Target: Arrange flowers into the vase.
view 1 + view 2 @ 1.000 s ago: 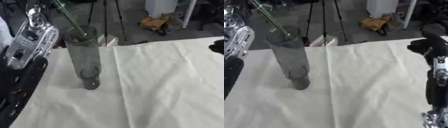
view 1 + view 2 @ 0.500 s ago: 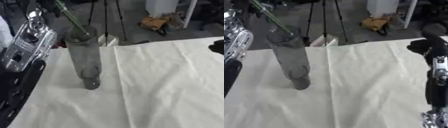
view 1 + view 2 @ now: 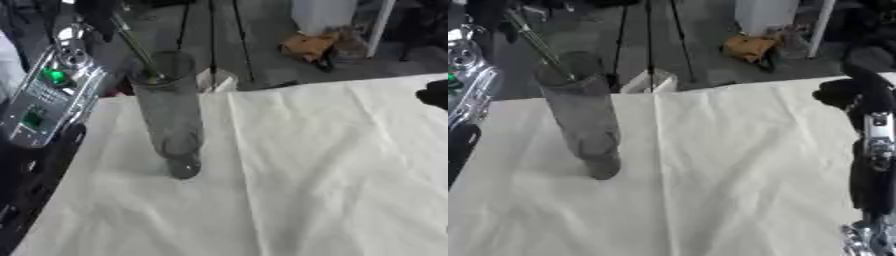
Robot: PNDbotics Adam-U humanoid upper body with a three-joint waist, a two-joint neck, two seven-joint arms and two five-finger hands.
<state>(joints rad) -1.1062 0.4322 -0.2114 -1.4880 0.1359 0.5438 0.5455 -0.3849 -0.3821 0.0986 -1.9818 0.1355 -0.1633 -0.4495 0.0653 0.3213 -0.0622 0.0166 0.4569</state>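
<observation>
A white cloth-covered table point(image 3: 332, 165) is being worked at, with a cluttered floor beyond.

Nearest, the cloth is lying creased and bare at the front. Further in, the tall glass vase point(image 3: 171, 112) is standing upright on it, left of centre, where it was a second ago. A thin green flower stem point(image 3: 136, 47) is being fed into the mouth, slanting up and back to the left hand point(image 3: 96, 17), whose dark fingers appear to be closed round it. Against a second ago the stem is sitting slightly lower, so the insertion is judged to be under way, not finished. At the right edge the right hand point(image 3: 855, 92) is being held idle; its dark fingers are spread open.
</observation>
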